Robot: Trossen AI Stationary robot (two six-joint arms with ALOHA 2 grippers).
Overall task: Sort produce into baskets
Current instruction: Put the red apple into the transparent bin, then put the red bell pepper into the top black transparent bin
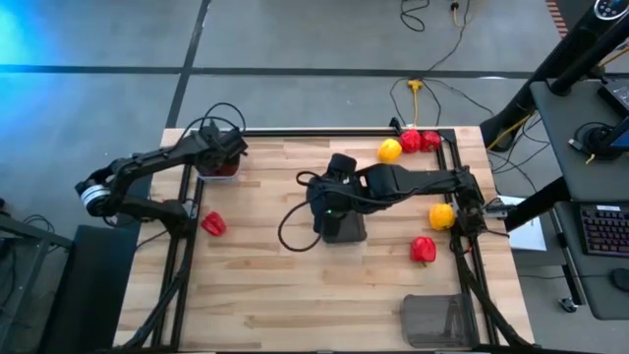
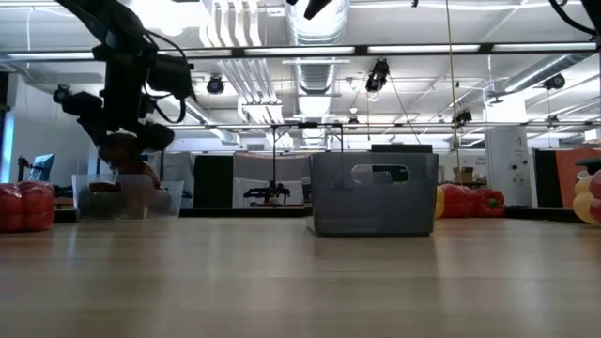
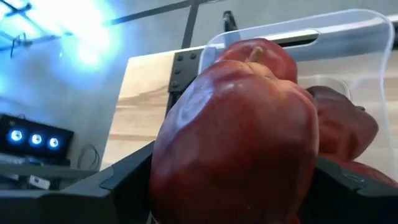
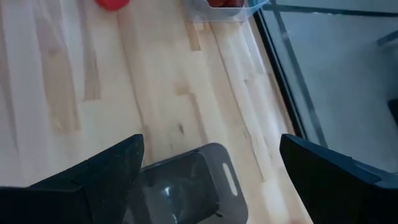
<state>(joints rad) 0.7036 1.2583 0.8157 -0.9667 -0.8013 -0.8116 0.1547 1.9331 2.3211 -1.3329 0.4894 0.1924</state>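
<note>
My left gripper (image 1: 222, 157) is at the table's far left corner, shut on a dark red apple (image 3: 236, 124) above the clear plastic bin (image 3: 373, 37), which holds other dark red apples (image 3: 342, 121). My right gripper (image 4: 211, 168) is open and empty over a dark grey plastic bin (image 1: 344, 228) at the table's middle. A red pepper (image 1: 213, 224) lies on the table at the left. Yellow peppers (image 1: 390, 149) (image 1: 441, 215) and red peppers (image 1: 421, 141) (image 1: 423, 249) lie on the table at the right. My left gripper pinches the apple between its two fingers (image 3: 124, 180), one on each of the apple's opposite sides (image 3: 168, 162). The apple's stem end (image 3: 254, 53) points away from the wrist. In the low view the apple (image 2: 122, 148) is lifted clear, just over the clear bin's rim (image 2: 127, 180).
A second dark grey plastic bin (image 1: 437, 320) stands at the table's near right corner. A black metal frame (image 1: 324, 131) runs along the table's far edge and sides. Bare wood lies between the middle bin and the near edge.
</note>
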